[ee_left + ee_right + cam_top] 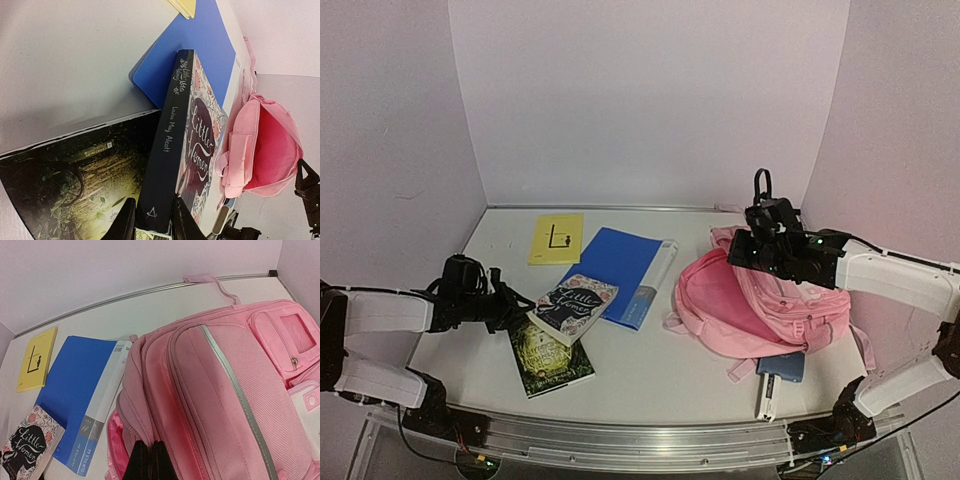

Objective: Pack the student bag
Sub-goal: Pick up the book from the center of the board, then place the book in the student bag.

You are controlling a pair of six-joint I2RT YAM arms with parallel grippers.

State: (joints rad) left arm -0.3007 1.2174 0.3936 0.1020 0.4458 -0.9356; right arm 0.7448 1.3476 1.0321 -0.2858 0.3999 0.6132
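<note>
The pink student bag [760, 300] lies at the right of the table, its mouth facing left with magenta lining [270, 150] showing. My right gripper [148, 460] is shut on the bag's upper rim fabric and holds the opening up; the gripper also shows in the top view [752, 250]. My left gripper [153, 225] is shut on the spine end of the "Little Women" book [190, 135], which is lifted at a tilt over a dark green book [552, 355]. In the top view the left gripper [525, 305] sits left of centre and the book [575, 308] points toward the bag.
A blue clip file [620, 268] lies in the middle and a yellow booklet [556, 238] at the back left. A blue notebook [780, 366] and a white object [767, 395] lie in front of the bag. White walls enclose the table.
</note>
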